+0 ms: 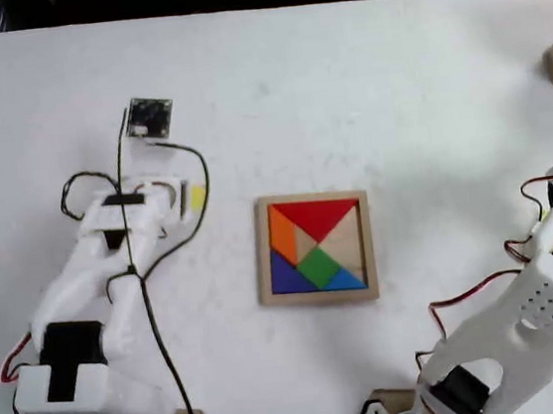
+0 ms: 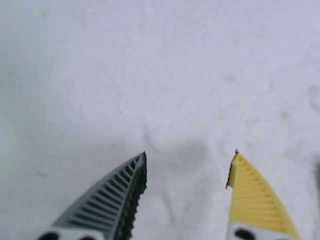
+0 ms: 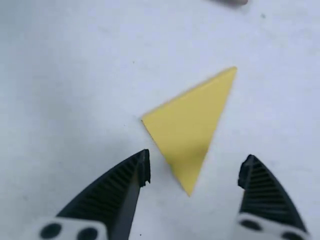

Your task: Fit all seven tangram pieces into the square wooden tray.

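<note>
Above yellow triangle point(image 3: 192, 125), right pincer point(image 3: 196, 170) spread wide, left pincer point(image 2: 190, 167) likewise

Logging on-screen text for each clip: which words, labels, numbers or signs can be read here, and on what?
None can be read. The wooden tray, its coloured pieces and the yellow triangle bear no print; the small black square board is too small to tell.

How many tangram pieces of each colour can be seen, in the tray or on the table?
red piece: 1
orange piece: 1
green piece: 1
dark blue piece: 1
light blue piece: 1
yellow piece: 1
Total: 6 pieces
Pale areas in the tray could be bare wood; I cannot tell.
</note>
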Motion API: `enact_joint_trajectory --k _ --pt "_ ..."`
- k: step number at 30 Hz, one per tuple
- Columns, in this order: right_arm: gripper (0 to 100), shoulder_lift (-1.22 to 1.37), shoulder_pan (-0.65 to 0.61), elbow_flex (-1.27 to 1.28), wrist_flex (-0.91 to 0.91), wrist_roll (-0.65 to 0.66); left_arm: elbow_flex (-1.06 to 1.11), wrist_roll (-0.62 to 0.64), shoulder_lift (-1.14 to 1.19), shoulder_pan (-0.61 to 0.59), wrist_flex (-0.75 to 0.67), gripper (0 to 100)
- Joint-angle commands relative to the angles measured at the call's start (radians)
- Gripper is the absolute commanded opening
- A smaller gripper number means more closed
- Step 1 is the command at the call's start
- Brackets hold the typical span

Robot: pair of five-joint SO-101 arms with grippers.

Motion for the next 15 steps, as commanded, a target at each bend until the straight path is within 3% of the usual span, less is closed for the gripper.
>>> enact_joint_trajectory --k 1,15 --pt "29.3 -0.074 -0.021 -0.018 -0.051 0.015 -0.031 -0.015 -0.051 -0.010 0.017 29" --pt "29.3 0.076 -0.018 -0.018 -0.143 0.005 -0.031 -0.015 -0.051 -0.010 0.017 29"
